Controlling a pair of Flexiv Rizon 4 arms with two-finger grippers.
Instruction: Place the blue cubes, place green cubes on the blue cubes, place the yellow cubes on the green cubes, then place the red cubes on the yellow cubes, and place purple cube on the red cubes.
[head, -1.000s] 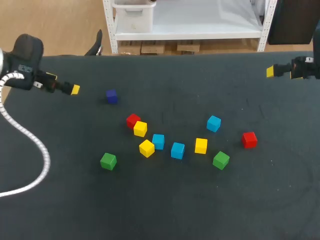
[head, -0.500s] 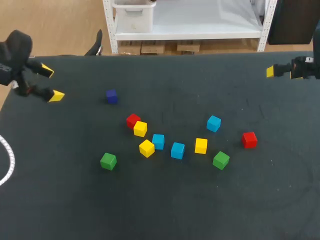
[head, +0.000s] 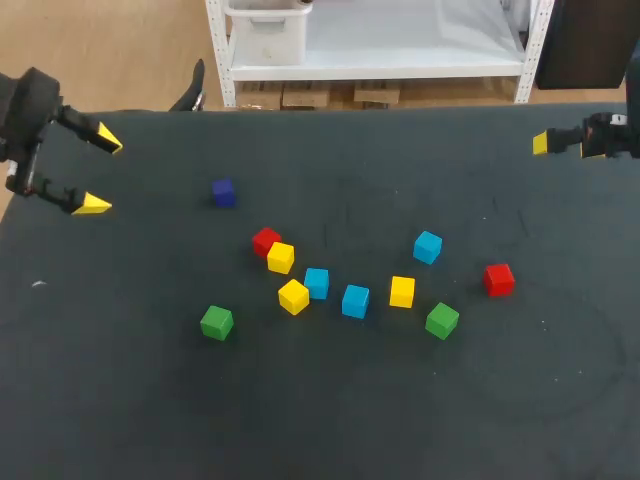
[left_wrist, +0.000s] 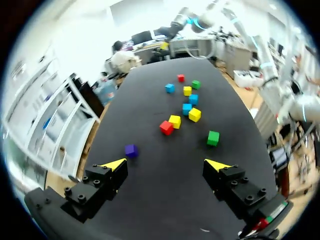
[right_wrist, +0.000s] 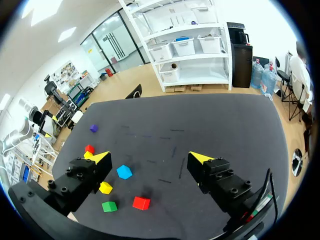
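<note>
Loose cubes lie mid-table: three blue (head: 317, 282) (head: 355, 300) (head: 427, 246), three yellow (head: 281, 257) (head: 293, 296) (head: 402, 291), two green (head: 216, 322) (head: 442, 320), two red (head: 265, 240) (head: 498, 279) and one purple cube (head: 223, 192). None is stacked. My left gripper (head: 100, 172) hangs open and empty at the far left edge, left of the purple cube (left_wrist: 131, 150). In its own view the left gripper (left_wrist: 165, 164) faces the whole cluster. My right gripper (head: 545, 143) stays at the far right back; its own view shows it open (right_wrist: 150, 157) with a blue cube (right_wrist: 124, 172) and a red cube (right_wrist: 141, 202) below.
The dark table (head: 330, 420) has wide bare room in front of the cubes and along both sides. The red cube and a yellow cube touch at a corner; a blue and a yellow cube sit close together.
My left arm has drawn back toward the table's left edge and its gripper has turned, so both spread tips now show. The right arm and all cubes have stayed put.
</note>
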